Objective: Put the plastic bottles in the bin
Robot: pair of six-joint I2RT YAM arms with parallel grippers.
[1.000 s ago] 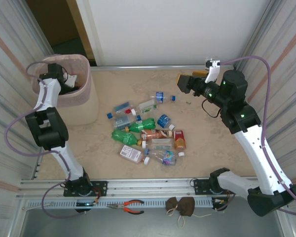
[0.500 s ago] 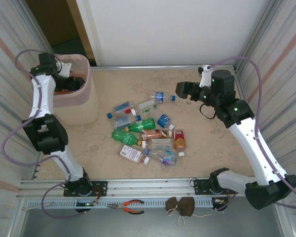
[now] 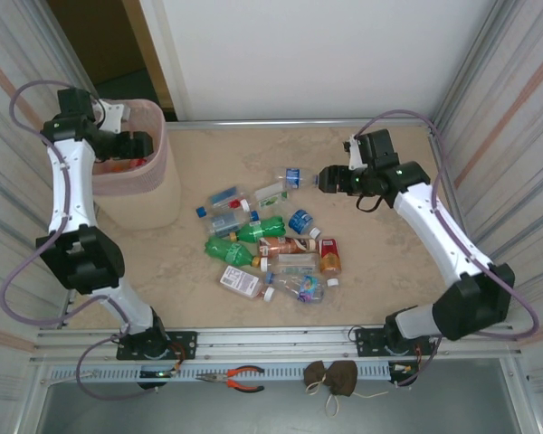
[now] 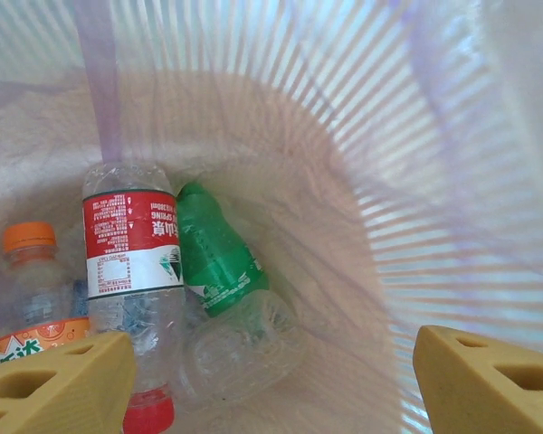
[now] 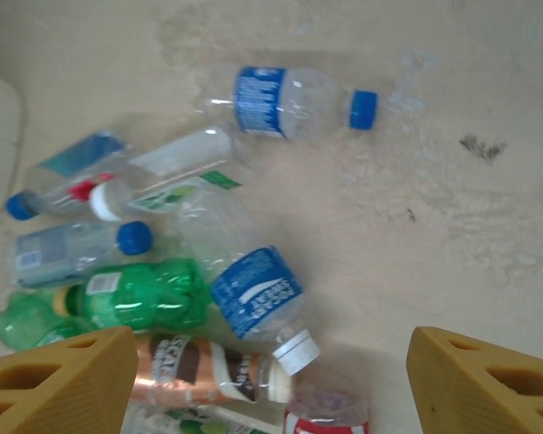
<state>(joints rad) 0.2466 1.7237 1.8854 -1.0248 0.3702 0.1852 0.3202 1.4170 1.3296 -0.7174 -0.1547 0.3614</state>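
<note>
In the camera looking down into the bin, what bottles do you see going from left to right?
Bottle with the orange cap → clear bottle with the red label → green bottle → the bin's pink ribbed wall.

Nothing here that I can read for certain: the red-label bottle [image 4: 131, 258] bears tiny white print, the blue-label bottle [image 5: 256, 291] a white mark, both too blurred.
</note>
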